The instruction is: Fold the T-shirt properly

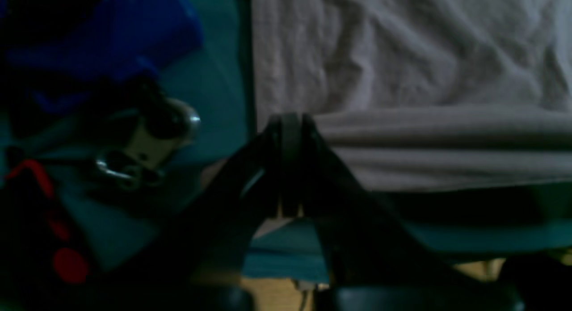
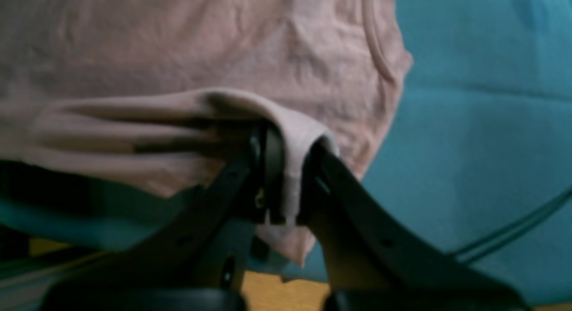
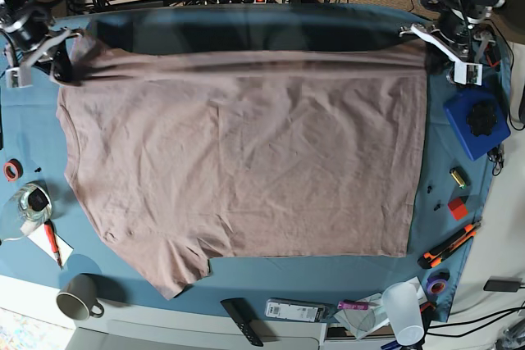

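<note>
T-shirt (image 3: pixel 246 153) edge pinched in both closed grippers.

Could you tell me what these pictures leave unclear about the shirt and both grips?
- T-shirt far edge, base view: motion blur hides its line.
- Left gripper, left wrist view: dark and blurred; cloth between the fingers not discernible.
- Right gripper, right wrist view: pinches a fold; layer count blurred.

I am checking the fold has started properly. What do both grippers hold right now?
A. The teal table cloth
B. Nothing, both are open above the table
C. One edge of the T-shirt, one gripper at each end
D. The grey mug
C: the right gripper and the left gripper each pinch the T-shirt, its far edge stretched taut between them.
</note>
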